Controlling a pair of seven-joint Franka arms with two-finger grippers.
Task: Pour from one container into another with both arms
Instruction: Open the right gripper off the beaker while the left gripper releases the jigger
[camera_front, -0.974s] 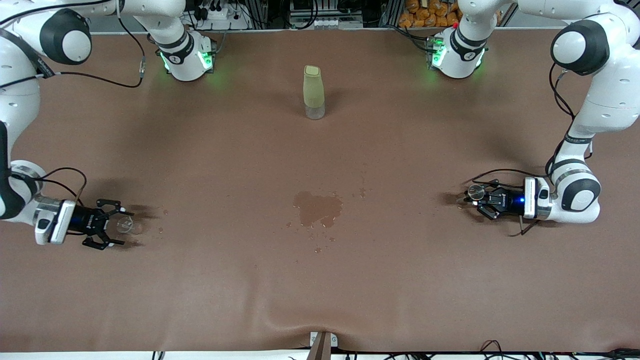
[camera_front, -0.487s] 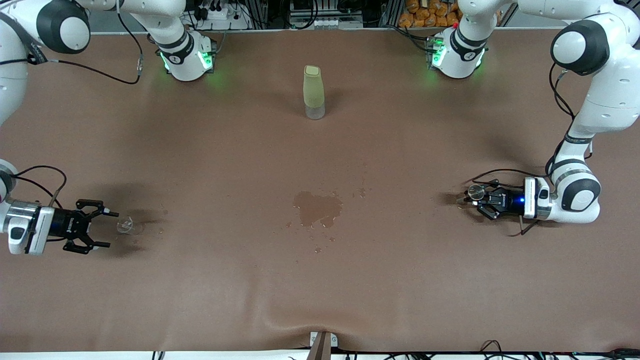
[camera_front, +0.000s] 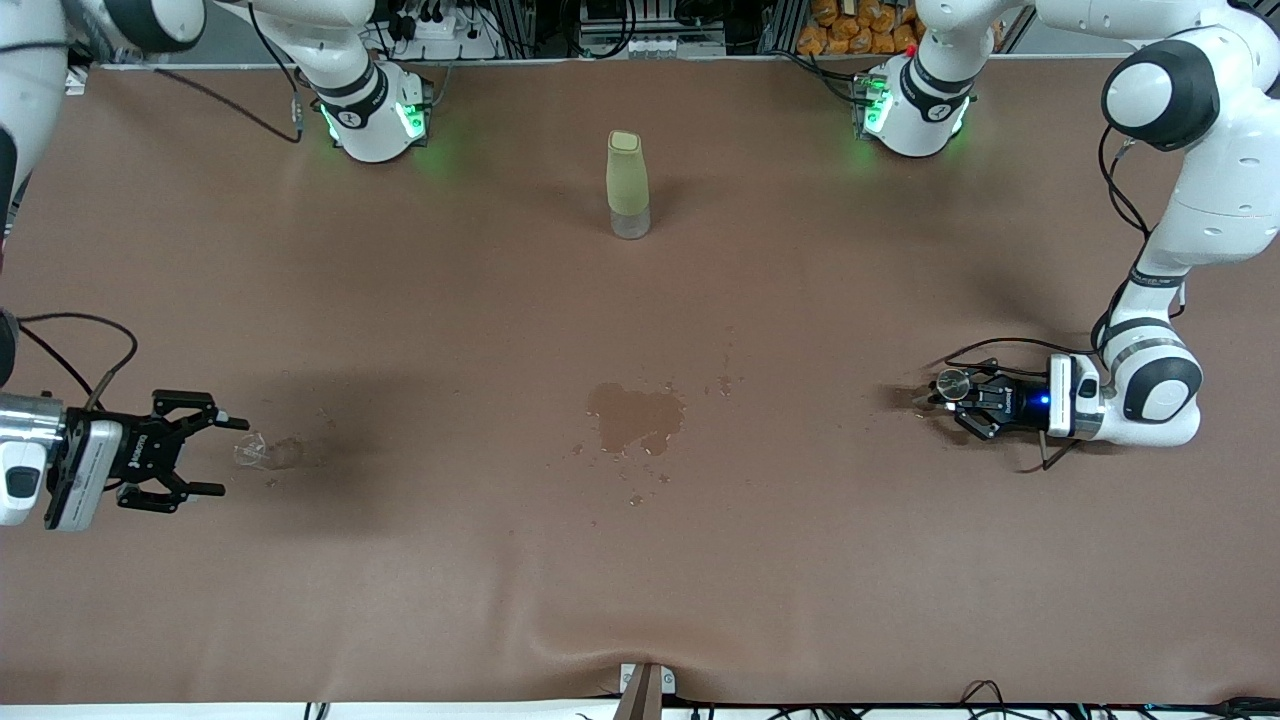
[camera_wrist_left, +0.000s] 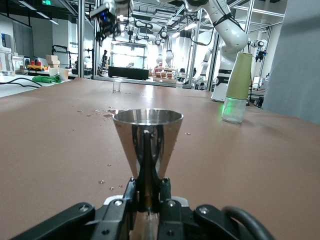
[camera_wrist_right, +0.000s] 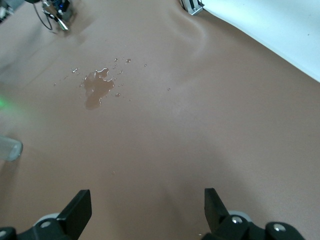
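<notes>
Currently the left end effector (camera_front: 945, 398) clamps the metal jigger (camera_wrist_left: 147, 150) at its waist, low over the surface (camera_front: 640, 560). Beside the right end effector (camera_front: 222, 455), spread wide, stands the tiny clear cup (camera_front: 248, 452).

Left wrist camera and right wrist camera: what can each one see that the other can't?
Only the left wrist view shows the shiny metal jigger from close up, clamped upright in the left tool, and the tiny clear cup standing on the table.

Only the right wrist view shows the open right tool from close up, with nothing in it, raised over the brown table.

Both show the wet spill on the table and the tall pale-green bottle's clear base.
</notes>
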